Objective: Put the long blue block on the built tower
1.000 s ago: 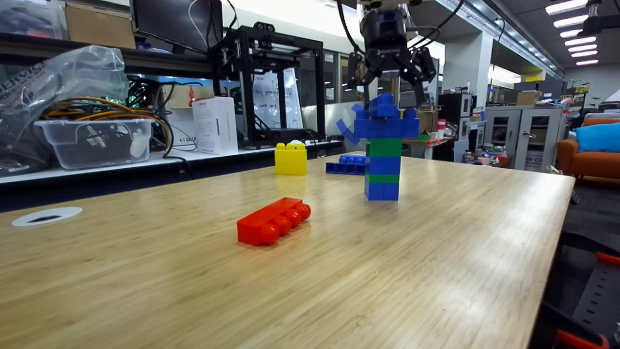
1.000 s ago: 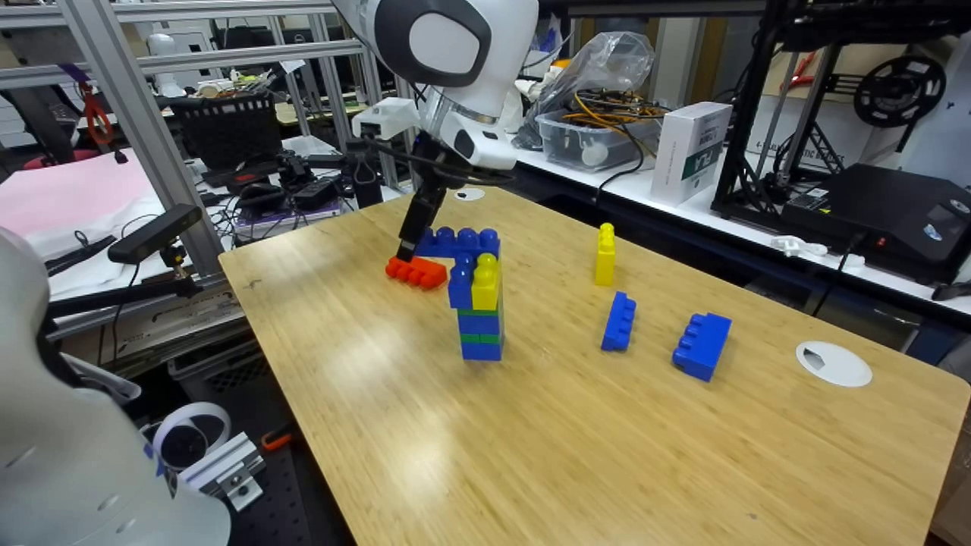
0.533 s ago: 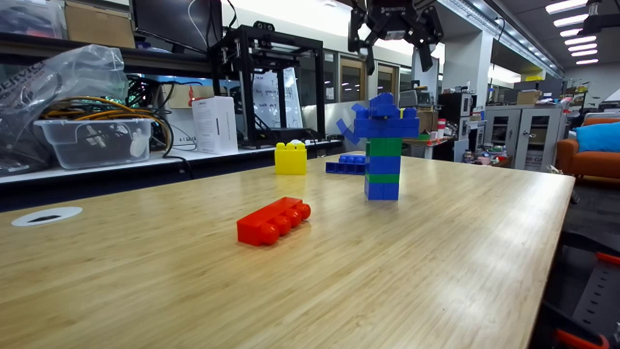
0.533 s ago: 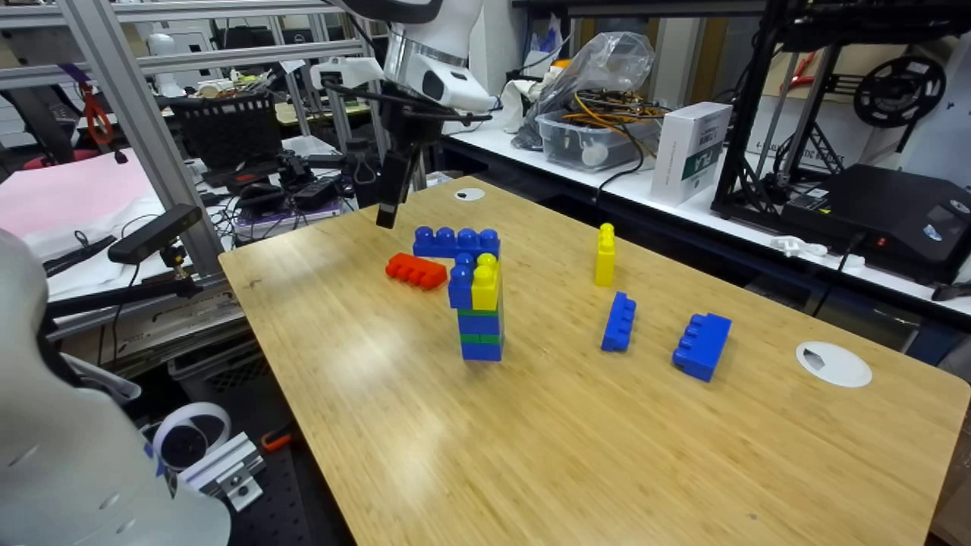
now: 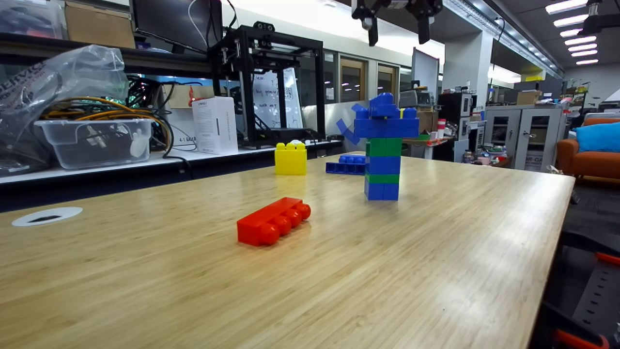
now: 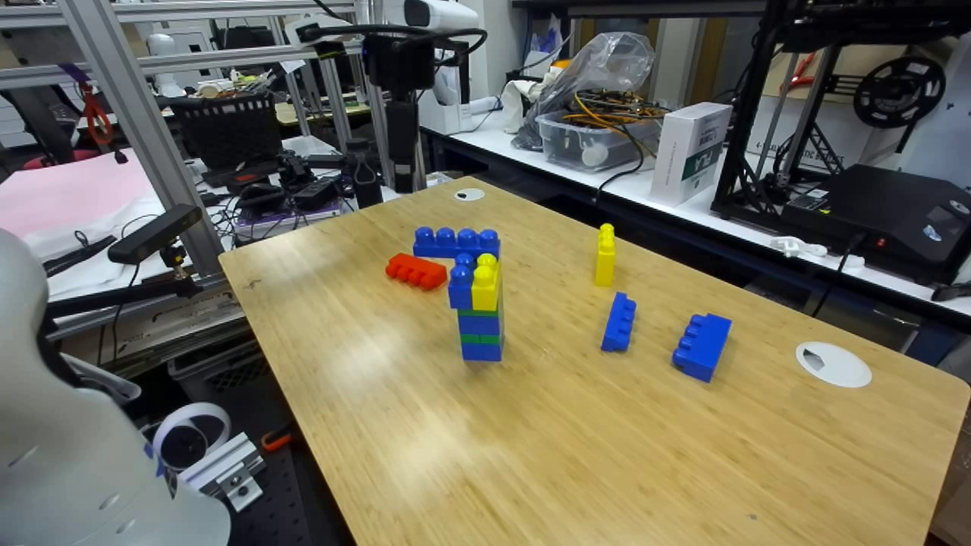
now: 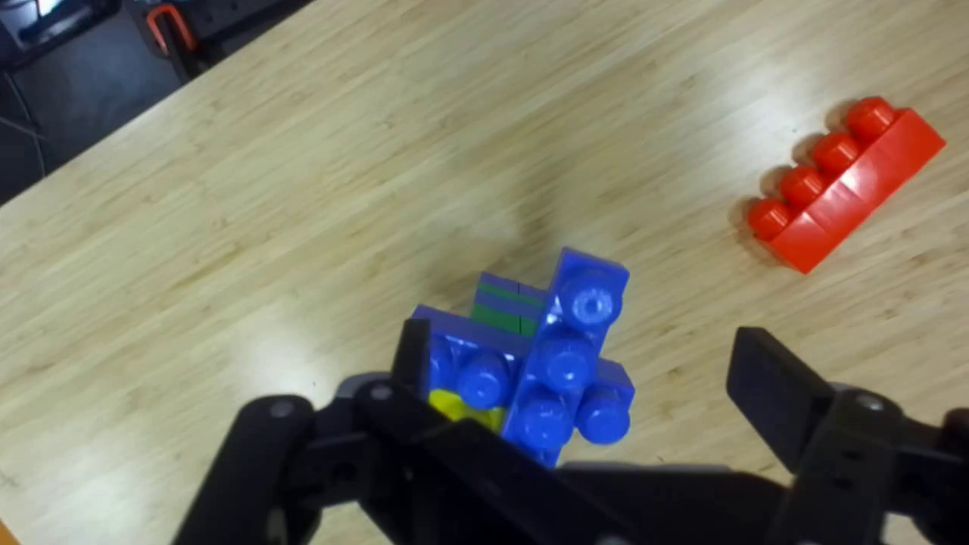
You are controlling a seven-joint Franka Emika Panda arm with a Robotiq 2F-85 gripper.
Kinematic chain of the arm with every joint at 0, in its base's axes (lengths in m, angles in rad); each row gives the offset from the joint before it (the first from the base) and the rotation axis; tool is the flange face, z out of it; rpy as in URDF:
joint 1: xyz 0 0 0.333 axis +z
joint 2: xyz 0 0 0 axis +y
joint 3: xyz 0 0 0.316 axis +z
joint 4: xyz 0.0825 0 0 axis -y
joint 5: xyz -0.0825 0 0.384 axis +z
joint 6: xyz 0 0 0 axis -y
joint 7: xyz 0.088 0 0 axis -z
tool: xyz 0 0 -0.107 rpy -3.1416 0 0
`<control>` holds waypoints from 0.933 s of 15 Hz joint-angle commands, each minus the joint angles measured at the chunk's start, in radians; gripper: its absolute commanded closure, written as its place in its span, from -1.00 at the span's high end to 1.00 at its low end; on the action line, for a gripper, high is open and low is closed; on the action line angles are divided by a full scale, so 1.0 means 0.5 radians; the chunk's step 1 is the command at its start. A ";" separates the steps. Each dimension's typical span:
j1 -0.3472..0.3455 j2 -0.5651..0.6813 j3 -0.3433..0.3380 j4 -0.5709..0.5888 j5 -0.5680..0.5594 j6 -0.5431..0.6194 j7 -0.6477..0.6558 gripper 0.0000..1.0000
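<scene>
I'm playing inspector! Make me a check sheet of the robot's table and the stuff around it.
Surface: wooden table, shiny.
Tower: upright.
Long blue block: lies across the tower's top, jutting past it; how snugly it fits, can't tell.
Clutter: red brick, yellow brick, blue brick and another blue brick, all apart from the tower.
Gripper: open, empty, higher than the tower.
Cables: orange cables heaped over a clear tub.
Surroundings: white box, orange couch.

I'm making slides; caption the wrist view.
Open fingers above the built tower, long blue block on top, red brick lying apart.

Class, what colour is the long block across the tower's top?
Blue; the long block shows best in an exterior view.
</scene>
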 commanded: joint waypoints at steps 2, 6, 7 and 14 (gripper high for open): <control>-0.061 0.015 -0.004 -0.103 -0.118 0.410 -0.132 1.00; -0.095 0.104 -0.019 -0.164 -0.132 0.700 -0.167 0.48; -0.097 0.121 -0.024 -0.184 -0.125 0.750 -0.175 0.43; -0.098 0.177 -0.040 -0.270 -0.117 0.921 -0.185 -0.54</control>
